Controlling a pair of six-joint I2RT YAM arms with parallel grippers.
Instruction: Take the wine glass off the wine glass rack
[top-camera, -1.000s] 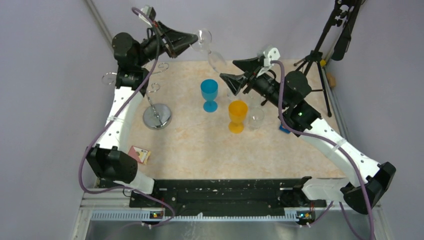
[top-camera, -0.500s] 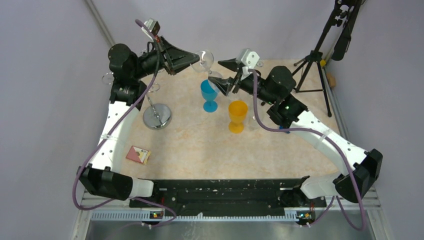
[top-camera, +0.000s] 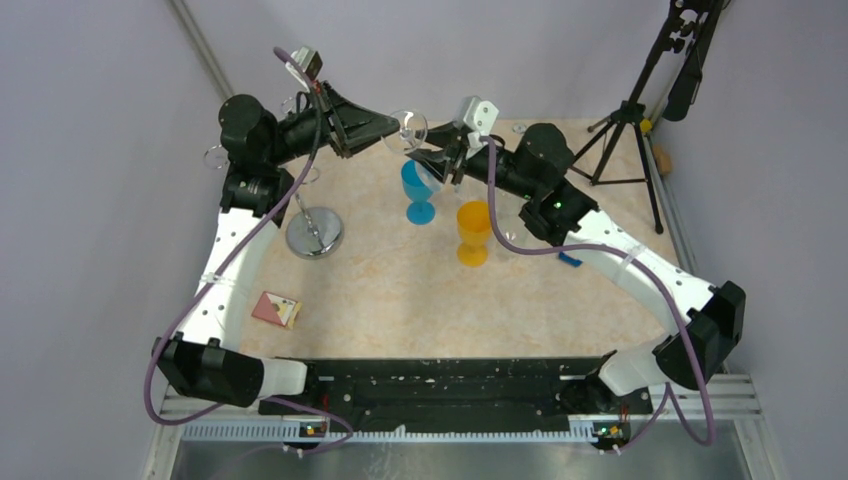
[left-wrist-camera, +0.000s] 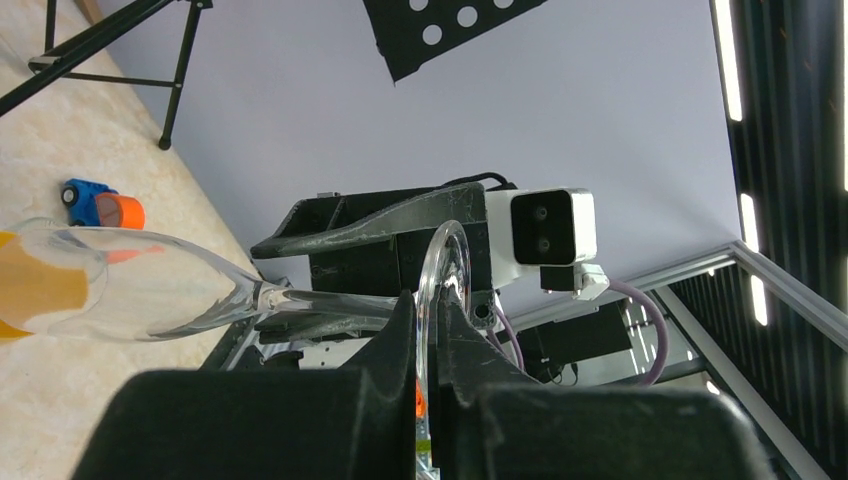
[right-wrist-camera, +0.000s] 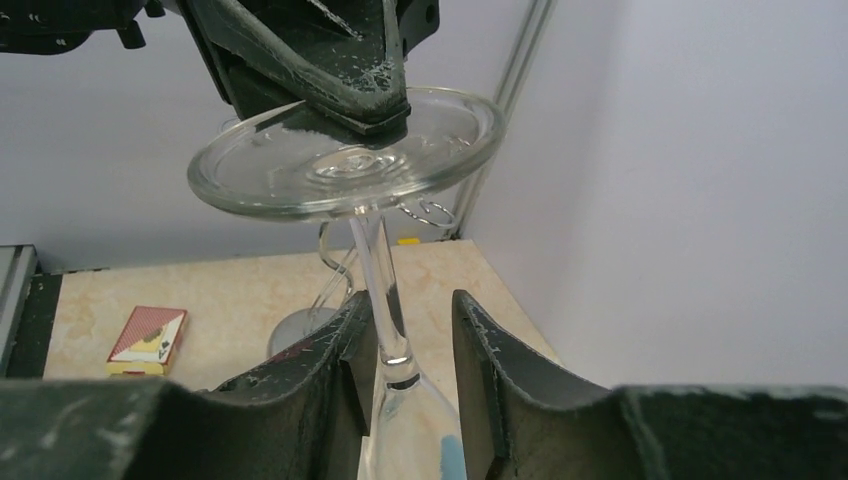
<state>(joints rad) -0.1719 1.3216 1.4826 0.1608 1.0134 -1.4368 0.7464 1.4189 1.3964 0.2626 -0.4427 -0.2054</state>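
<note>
Since half a second ago, your right arm has swung further in, bringing its end effector up under the wine glass; the left arm has hardly shifted.

From the top camera, the left end effector holds the glass in the air at the worktop's 12 o'clock edge. It is well apart from the wine glass rack, which stands at about 9 o'clock from the blue goblet. An orange goblet sits at the blue one's 4 o'clock.

On the left wrist camera, the left end effector is clamped on the glass's foot, seen edge-on, with the bowl stretching out toward 9 o'clock.

On the right wrist camera, the foot is pinched from 12 o'clock. The right end effector is parted, its fingers straddling the stem with a gap on the 3 o'clock side.

I'd judge the removal done: the glass is clear of the rack. What remains looks like a handover, and the right grip is not yet made.
</note>
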